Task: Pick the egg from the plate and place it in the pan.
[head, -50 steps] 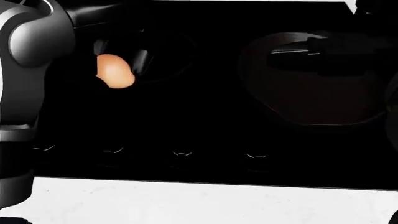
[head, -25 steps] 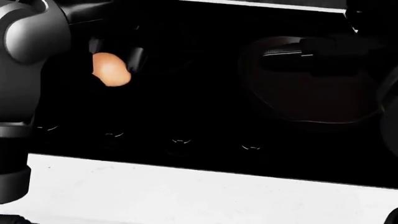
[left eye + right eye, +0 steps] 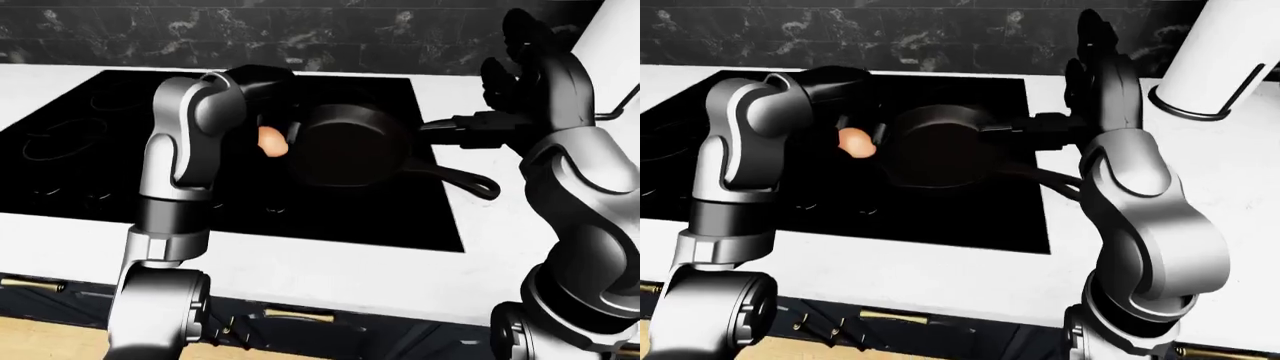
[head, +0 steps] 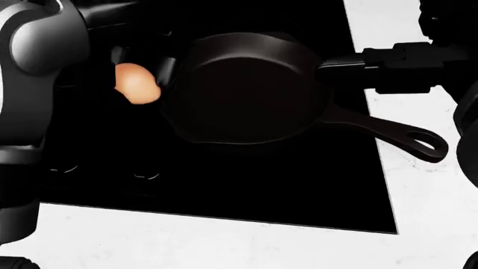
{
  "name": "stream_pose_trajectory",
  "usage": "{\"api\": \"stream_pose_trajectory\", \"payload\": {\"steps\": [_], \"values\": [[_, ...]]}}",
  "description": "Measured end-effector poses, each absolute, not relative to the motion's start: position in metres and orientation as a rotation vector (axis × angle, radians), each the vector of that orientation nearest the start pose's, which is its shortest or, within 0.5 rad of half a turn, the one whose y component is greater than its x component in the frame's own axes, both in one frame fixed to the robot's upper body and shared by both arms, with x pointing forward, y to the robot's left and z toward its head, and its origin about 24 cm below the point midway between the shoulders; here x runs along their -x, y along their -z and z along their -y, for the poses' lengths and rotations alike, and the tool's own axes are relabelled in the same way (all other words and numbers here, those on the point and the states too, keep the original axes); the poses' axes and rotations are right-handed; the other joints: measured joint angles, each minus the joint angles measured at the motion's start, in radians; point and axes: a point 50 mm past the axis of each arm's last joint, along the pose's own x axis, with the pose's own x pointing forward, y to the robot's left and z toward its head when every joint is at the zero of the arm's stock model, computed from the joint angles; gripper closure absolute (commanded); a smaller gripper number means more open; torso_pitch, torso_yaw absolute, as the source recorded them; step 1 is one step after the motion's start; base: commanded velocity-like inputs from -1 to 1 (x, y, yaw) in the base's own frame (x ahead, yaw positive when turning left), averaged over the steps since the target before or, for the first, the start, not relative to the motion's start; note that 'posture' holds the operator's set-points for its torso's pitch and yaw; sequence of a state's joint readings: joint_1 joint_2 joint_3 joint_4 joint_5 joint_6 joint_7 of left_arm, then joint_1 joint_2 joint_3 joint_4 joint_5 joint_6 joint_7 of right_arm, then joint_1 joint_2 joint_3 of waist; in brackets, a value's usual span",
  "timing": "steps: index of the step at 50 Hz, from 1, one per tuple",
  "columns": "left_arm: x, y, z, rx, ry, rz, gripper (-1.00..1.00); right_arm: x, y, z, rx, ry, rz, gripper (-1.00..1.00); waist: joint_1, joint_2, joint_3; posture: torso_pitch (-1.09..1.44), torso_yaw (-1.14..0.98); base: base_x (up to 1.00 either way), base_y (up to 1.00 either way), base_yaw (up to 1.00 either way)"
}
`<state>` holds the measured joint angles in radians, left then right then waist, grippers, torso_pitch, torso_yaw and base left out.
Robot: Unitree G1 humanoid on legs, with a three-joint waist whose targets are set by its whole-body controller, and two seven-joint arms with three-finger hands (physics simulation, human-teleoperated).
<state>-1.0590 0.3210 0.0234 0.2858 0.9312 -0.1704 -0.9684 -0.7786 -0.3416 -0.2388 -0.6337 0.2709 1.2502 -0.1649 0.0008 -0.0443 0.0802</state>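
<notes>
The left hand (image 4: 149, 70) is closed around the egg (image 4: 135, 83): its dark fingers wrap the top and the right side of the egg, and the pale orange shell shows below them. In the head view the egg hangs in the upper left part of the picture, just beside the left rim of the pan (image 4: 246, 89) and not over its inside; whether the fingers touch the rim, I cannot tell. The pan is a dark cast-iron skillet that stands on the black stove (image 4: 224, 185), and its long handle (image 4: 403, 134) with a loop at the end points to the lower right, over the edge of the stove toward the white counter (image 4: 224, 241). The left arm (image 3: 185, 150) is bent at the elbow, with the grey forearm rising from the bottom of the left-eye view. The right hand (image 3: 510, 79) is raised at the right of the pan, above the handle; its dark fingers stand up and apart and hold nothing. Behind the stove, at the top of the left-eye view, runs a dark marble wall (image 3: 300, 30). The plate does not show in any view.
</notes>
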Motion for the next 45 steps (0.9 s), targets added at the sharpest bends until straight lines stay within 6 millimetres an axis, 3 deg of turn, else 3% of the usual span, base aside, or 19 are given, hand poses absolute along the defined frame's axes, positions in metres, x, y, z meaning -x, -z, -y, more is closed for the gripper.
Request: {"api": "stream_pose_trajectory", "payload": {"steps": [8,18,36,40,45], "values": [[-0.360,-0.288,-0.115,-1.514,0.557,0.272,1.00,-0.275,-0.282,0.179,0.090,0.092,0.197,-1.00,-0.009,-0.004,0.012,0.00,0.00,0.00,0.00,0.00],[-0.361,-0.291,-0.118,-1.504,0.535,0.271,1.00,-0.274,-0.284,0.181,0.098,0.096,0.204,-1.00,-0.014,0.013,0.012,0.00,0.00,0.00,0.00,0.00],[-0.363,-0.295,-0.118,-1.497,0.512,0.284,1.00,-0.273,-0.286,0.179,0.099,0.090,0.220,-1.00,-0.014,0.012,0.010,0.00,0.00,0.00,0.00,-0.01],[-0.366,-0.295,-0.125,-1.489,0.499,0.257,1.00,-0.275,-0.285,0.174,0.103,0.062,0.208,-1.00,-0.007,0.007,-0.033,0.00,0.00,0.00,0.00,-0.91],[-0.364,-0.302,-0.119,-1.493,0.491,0.294,1.00,-0.271,-0.290,0.180,0.092,0.088,0.242,-1.00,-0.011,0.028,-0.033,0.00,0.00,0.00,0.00,-1.00]]}}
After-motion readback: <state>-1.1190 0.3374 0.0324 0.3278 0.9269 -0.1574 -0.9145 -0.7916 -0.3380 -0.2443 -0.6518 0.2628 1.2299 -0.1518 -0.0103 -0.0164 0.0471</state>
